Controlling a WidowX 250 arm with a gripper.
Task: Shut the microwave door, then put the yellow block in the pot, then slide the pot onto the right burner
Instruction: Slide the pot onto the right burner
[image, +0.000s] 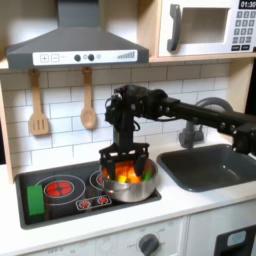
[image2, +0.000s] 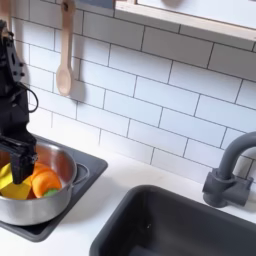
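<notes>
Second step nearly finished, by the look of it, with the slide to come. Directly beneath the tool (image: 126, 160), the pot (image: 131, 187) on the cooktop (image: 60, 205), over the burner that lies to the first exterior view's right of the red one. Inside the pot, just under the fingertips, an orange rounded piece (image2: 45, 184) and, beside it toward the second exterior view's left, the yellow block (image2: 8, 184), resting on the pot floor. Tool lowered into the pot mouth, fingers spread apart, clamped on nothing that can be made out; contact with the contents not clear. Next move, probably: lift clear, or hook the pot wall and push sideways only if the pot sits short of its burner. Beyond the tool, a tiled wall with wooden utensils (image: 38, 103). Farthest, up high, the microwave door (image: 199, 30), flush and closed.
</notes>
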